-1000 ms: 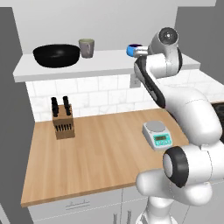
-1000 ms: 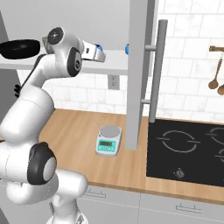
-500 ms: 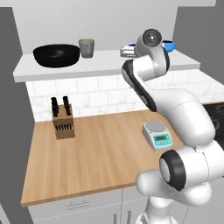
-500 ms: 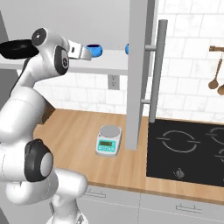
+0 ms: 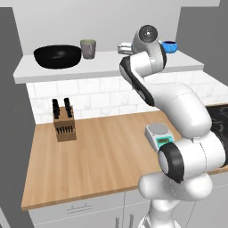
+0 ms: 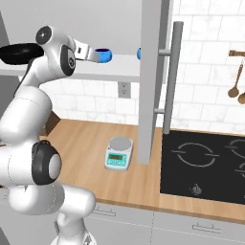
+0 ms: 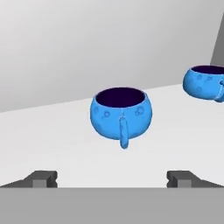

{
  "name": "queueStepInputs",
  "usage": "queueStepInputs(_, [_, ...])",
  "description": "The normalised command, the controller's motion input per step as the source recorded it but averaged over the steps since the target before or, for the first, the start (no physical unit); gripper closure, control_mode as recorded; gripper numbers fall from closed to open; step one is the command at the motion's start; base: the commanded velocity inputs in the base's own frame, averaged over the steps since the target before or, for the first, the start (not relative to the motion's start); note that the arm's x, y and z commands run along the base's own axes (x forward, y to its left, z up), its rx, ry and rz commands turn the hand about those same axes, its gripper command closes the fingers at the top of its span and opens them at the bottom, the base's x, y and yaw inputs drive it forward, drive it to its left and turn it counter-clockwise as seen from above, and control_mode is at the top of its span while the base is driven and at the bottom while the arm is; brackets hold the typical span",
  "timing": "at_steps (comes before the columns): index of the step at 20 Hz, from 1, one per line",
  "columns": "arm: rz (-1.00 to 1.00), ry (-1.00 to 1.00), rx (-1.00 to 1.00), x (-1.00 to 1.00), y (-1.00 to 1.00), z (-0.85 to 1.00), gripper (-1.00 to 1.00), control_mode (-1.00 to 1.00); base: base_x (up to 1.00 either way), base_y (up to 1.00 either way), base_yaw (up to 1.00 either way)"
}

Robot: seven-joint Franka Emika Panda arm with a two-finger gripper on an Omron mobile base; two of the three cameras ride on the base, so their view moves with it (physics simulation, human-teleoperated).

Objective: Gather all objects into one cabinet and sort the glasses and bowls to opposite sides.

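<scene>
**Blue mugs on the cabinet floor, pincer released before the nearer one**

The nearer blue mug [image 7: 121, 114] sat upright on the white floor board of the cabinet [image 7: 52, 131], at the centre of the hand view: round, bright blue, faintly mottled, with a dark inside and a small handle facing the camera. The gripper [image 7: 112, 178] stood short of it, its jaws spread wide and released, touching nothing; the mug lay apart from both fingertips [image 7: 42, 178]. The second blue mug [image 7: 203, 83] stood farther back at 2 o'clock, of the same make, its right side cut off by the frame edge.

In the right base view the nearer mug [image 6: 103, 55] showed just beyond the hand, while the second mug [image 6: 139, 53] was mostly hidden behind the cabinet's grey panel. In the left base view one blue mug [image 5: 169, 46] peeked out past the arm; which of the two it was I could not tell. That view also gave the far end of the board, at 10 o'clock: the grey-beige cup [image 5: 88, 49] upright, just beside the wide, shallow black bowl [image 5: 58, 56].
</scene>
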Motion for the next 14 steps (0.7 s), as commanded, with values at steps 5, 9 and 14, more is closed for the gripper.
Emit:
queueStepInputs(5, [0.00, 0.00, 0.04, 0.38, -0.09, -0.15, -1.00, -1.00, 0.00, 0.00, 0.00])
queueStepInputs(9, [0.00, -0.01, 0.05, 0.08, -0.20, -0.16, -1.00, -1.00, 0.00, 0.00, 0.00])
queueStepInputs(14, [0.00, 0.00, 0.01, 0.11, -0.02, -0.01, -1.00, -1.00, 0.00, 0.00, 0.00])
